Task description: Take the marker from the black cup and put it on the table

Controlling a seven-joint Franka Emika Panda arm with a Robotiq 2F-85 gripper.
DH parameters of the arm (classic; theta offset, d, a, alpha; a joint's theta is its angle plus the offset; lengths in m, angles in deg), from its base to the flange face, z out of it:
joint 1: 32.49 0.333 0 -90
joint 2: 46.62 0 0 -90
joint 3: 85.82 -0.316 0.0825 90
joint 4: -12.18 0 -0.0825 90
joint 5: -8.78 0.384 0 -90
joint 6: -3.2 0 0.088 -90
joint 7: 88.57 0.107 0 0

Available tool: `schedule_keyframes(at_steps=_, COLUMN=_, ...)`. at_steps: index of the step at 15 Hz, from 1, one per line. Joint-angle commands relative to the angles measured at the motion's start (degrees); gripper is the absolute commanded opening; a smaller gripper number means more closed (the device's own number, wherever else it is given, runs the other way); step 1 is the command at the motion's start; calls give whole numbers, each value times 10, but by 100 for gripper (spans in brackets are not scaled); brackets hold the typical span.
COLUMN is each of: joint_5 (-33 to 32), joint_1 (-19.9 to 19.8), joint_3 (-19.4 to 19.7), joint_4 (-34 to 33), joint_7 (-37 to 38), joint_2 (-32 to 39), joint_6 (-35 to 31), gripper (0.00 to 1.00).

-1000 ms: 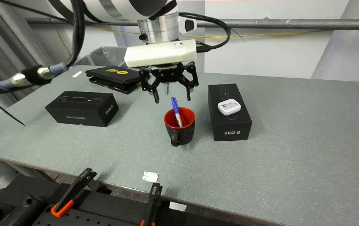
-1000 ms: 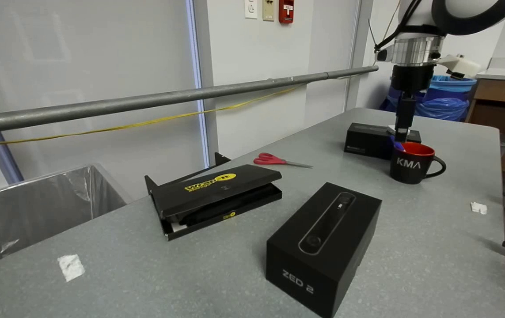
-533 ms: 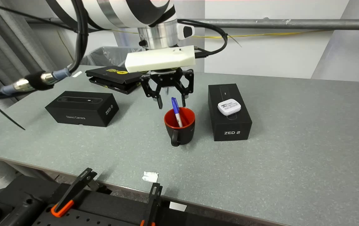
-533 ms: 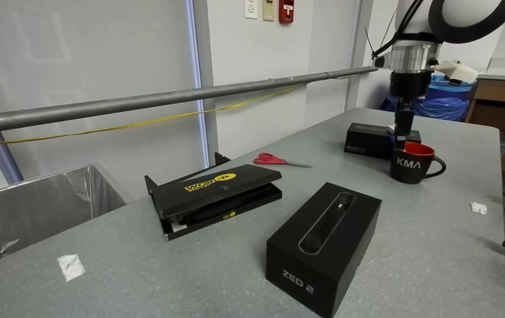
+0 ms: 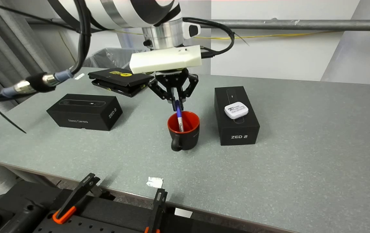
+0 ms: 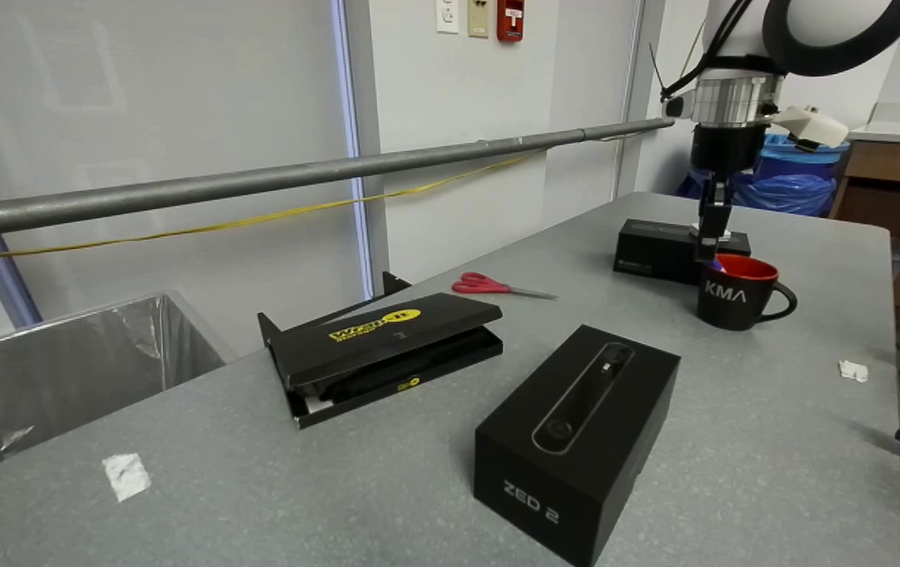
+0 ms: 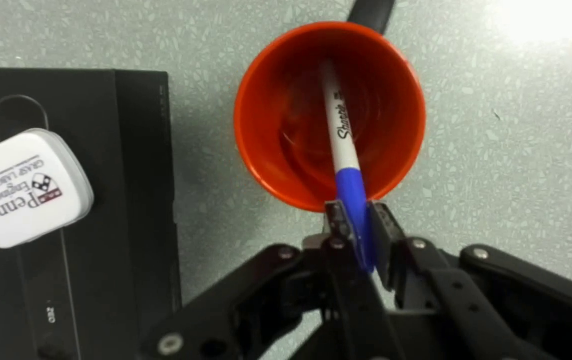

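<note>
My gripper (image 7: 355,212) is shut on the blue cap of the marker (image 7: 342,130), its two pads flat against either side in the wrist view. The marker's white barrel slants down into the red inside of the black cup (image 5: 189,139), and its lower tip is still within the cup. That cup stands upright on the grey-green table (image 5: 301,161); its handle (image 5: 176,143) points toward the camera in an exterior view. From the side, the fingers (image 6: 708,244) sit just over the cup's rim, and only a little of the marker (image 6: 718,266) shows there.
Close beside the cup is a black box (image 5: 236,124) bearing a white tin (image 5: 236,110). Another black box (image 5: 84,111) lies farther off, near a partly raised flat black box (image 6: 387,346). Red-handled scissors (image 6: 489,285) rest near the table's back edge.
The gripper came down, then its jaws went from wide open to shut around the marker's cap. The marker swung more upright, and the cup shifted and turned slightly.
</note>
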Motion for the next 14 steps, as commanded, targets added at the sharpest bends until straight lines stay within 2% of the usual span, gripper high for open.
schedule_keyframes(at_steps=1, joint_5=-22, joint_1=-7, joint_3=0, joint_4=-1, joint_7=5, joint_2=0, joint_6=-15, gripper=4)
schedule_keyframes(at_steps=6, joint_5=-16, joint_1=-8, joint_3=-1, joint_4=31, joint_7=-1, joint_2=-79, joint_6=1, gripper=4)
schedule_keyframes(at_steps=9, joint_5=41, joint_1=-2, joint_3=-10, joint_4=62, joint_7=-40, joint_2=-180, joint_6=36, gripper=4)
schedule_keyframes(at_steps=12, joint_5=98, joint_1=28, joint_3=-6, joint_4=75, joint_7=-70, joint_2=-266, joint_6=62, gripper=4)
schedule_keyframes(at_steps=14, joint_5=134, joint_1=57, joint_3=-2, joint_4=63, joint_7=-79, joint_2=-289, joint_6=87, gripper=4)
